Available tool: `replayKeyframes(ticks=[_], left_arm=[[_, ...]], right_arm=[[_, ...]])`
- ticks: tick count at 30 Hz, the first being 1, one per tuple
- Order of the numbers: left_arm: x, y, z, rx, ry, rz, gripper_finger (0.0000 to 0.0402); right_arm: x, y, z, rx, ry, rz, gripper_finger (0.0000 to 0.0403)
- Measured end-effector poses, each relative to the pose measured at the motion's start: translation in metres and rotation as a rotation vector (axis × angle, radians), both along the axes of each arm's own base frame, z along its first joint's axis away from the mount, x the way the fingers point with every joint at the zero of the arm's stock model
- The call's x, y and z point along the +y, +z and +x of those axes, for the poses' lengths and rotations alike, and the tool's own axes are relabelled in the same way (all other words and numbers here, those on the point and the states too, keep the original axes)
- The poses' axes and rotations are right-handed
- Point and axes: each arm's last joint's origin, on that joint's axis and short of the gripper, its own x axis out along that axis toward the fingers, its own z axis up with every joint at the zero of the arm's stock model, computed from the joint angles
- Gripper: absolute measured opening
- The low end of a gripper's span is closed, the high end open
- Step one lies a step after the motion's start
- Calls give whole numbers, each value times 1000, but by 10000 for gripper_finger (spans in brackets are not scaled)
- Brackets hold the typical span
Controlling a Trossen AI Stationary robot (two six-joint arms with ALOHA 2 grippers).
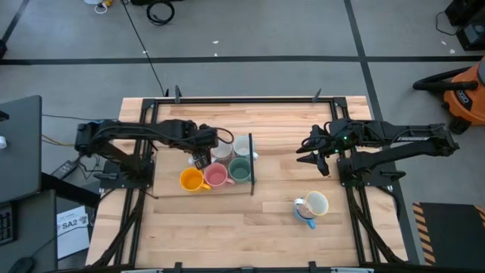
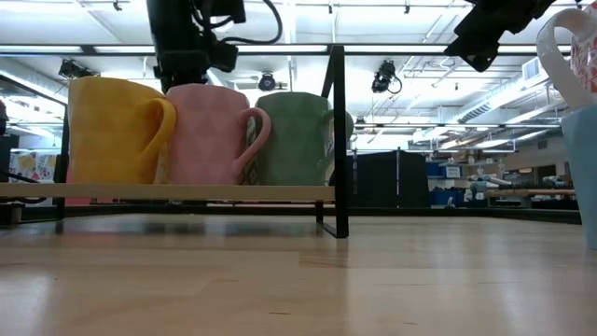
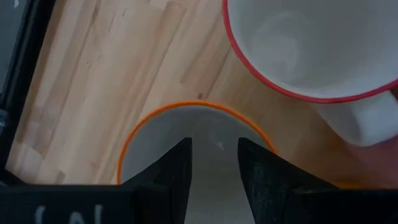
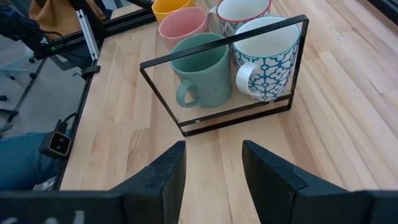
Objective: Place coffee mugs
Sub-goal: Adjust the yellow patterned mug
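A low wooden rack with a black metal frame (image 1: 251,178) carries the mugs. In front stand a yellow mug (image 1: 191,180), a pink mug (image 1: 216,175) and a green mug (image 1: 239,170). Behind them are a white red-rimmed mug (image 3: 323,43) and a blue-patterned white mug (image 4: 268,59). My left gripper (image 3: 214,155) is open and points down over the mouth of an orange-rimmed mug (image 3: 149,124) in the back row; I see no touch. My right gripper (image 4: 211,168) is open, in the air right of the rack. A patterned white mug (image 1: 316,202) sits stacked on a blue mug (image 1: 305,214) on the table near the right arm.
The rack's black end frame (image 4: 224,43) stands between my right gripper and the mugs. Bare wood lies in front of the rack (image 2: 280,280) and between the rack and the two loose mugs. An orange vacuum (image 1: 462,91) sits on the floor beyond the table's right edge.
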Motion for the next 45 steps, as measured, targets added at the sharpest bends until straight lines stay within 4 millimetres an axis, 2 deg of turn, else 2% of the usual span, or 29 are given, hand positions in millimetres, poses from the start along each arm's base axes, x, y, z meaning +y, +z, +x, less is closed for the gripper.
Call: replayKeyframes(ticks=[4,17,45], left_arm=[[0,-6,4,29,-24,-16,137],[-4,-6,-1,72,-113,-138,137],[-4,-6,-1,78,-129,-136,137]], right_arm=[[0,0,0,-1,1,0,163],[0,0,0,-4,4,-1,163],[0,0,0,-3,4,-1,163]])
